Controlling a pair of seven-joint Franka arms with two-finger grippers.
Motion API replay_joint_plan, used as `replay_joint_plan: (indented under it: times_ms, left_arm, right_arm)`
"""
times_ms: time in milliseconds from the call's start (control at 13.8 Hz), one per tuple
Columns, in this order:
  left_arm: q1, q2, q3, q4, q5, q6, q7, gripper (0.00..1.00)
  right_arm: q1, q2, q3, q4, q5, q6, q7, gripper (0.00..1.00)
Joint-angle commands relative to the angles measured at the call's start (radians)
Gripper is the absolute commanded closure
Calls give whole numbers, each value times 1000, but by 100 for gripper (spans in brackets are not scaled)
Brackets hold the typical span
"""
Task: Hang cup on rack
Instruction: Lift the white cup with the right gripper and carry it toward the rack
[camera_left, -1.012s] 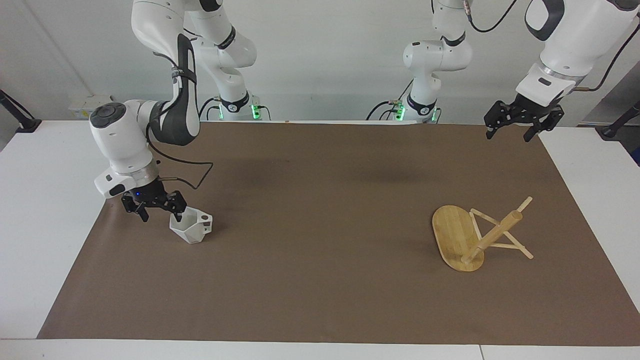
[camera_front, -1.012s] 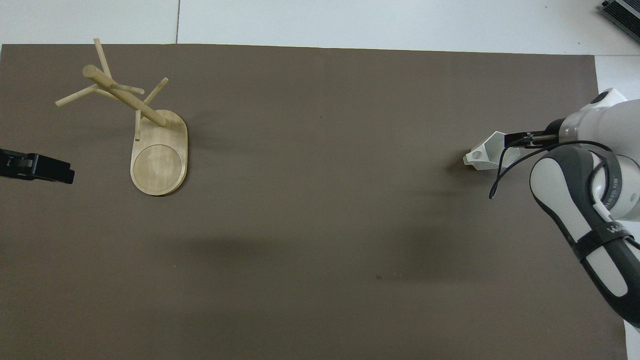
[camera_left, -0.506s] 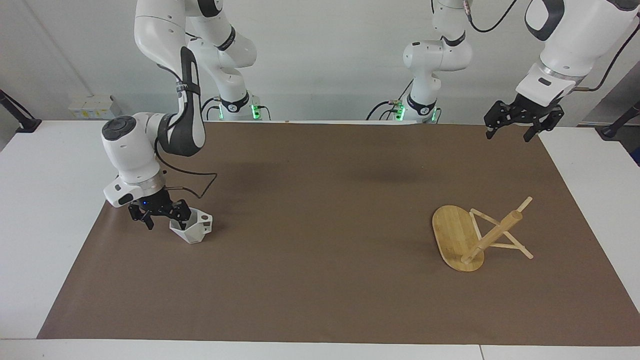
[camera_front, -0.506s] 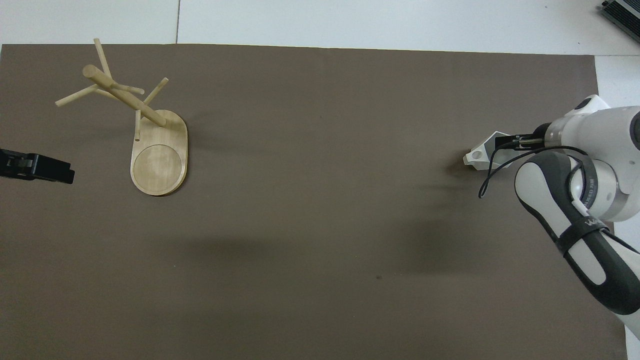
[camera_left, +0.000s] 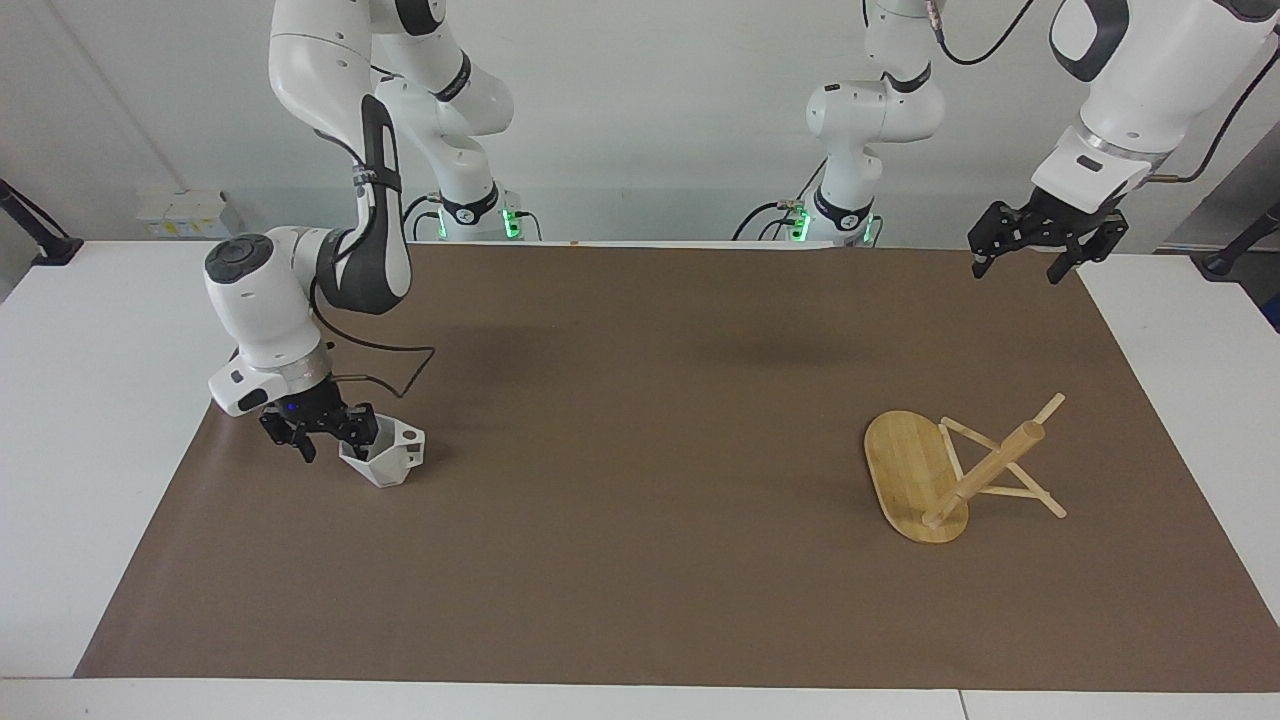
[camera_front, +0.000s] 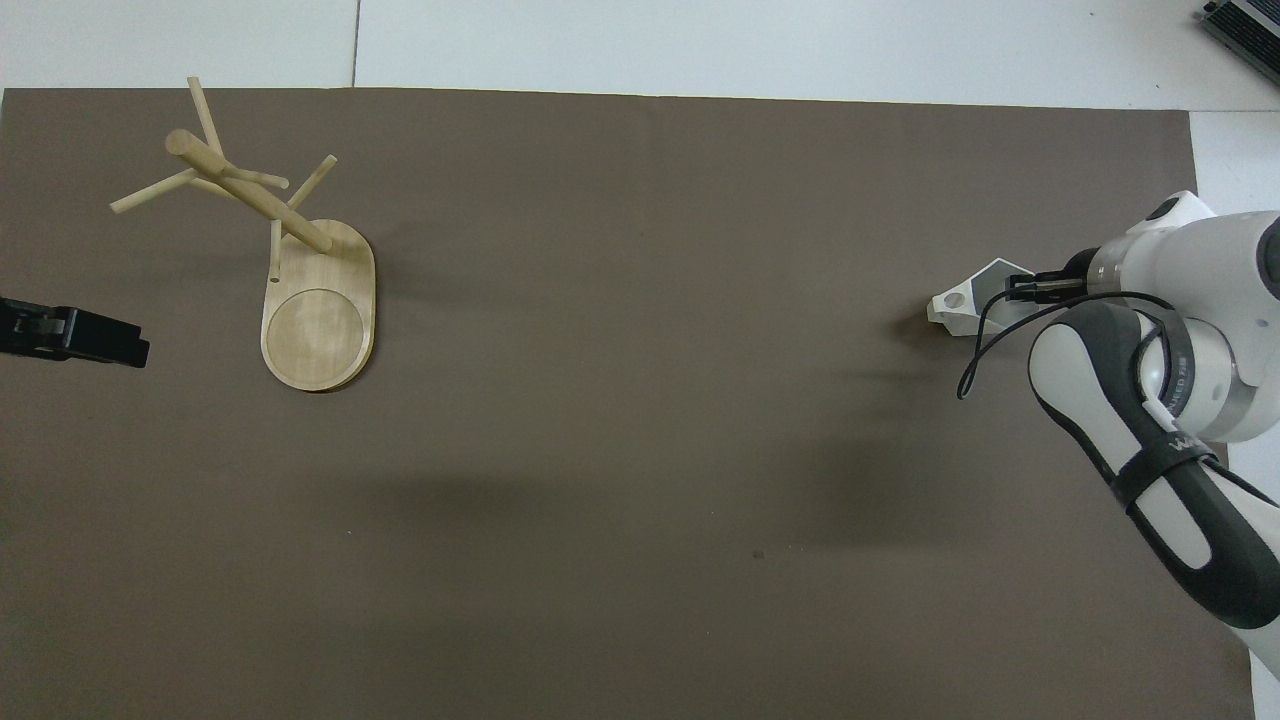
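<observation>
at the left of the facing view we see the right pincer low at the white cup, one finger inside the rim and one outside; whether it is clamped we cannot tell. the cup sits on the brown mat covering the tabletop. at the lower right of that view the bamboo rack stands upright on its base. the left pincer waits, fingers apart, at the upper right.

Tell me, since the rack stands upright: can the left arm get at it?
Probably yes. The left gripper waits raised over that end of the mat, and nothing lies between it and the rack.
</observation>
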Motion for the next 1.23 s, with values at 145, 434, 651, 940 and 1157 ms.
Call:
replay_joint_plan:
  times_ms: [145, 434, 651, 940, 1157]
  left_arm:
    - [5, -22, -2, -23, 16, -4, -4, 0]
    - [5, -22, -2, -23, 16, -2, -4, 0]
    - [5, -22, -2, -23, 16, -2, -4, 0]
    - [5, -22, -2, -23, 16, -2, -4, 0]
    - [5, -24, -2, -23, 16, -2, -4, 0]
  right_arm:
    - [-5, -16, 18, 13, 48, -55, 15, 100]
    - [-5, -25, 18, 30, 59, -109, 15, 100]
    - [-5, -43, 32, 77, 81, -202, 15, 100]
    - [-5, -54, 49, 237, 215, -408, 14, 100]
    - [-5, -79, 104, 269, 305, -440, 11, 100]
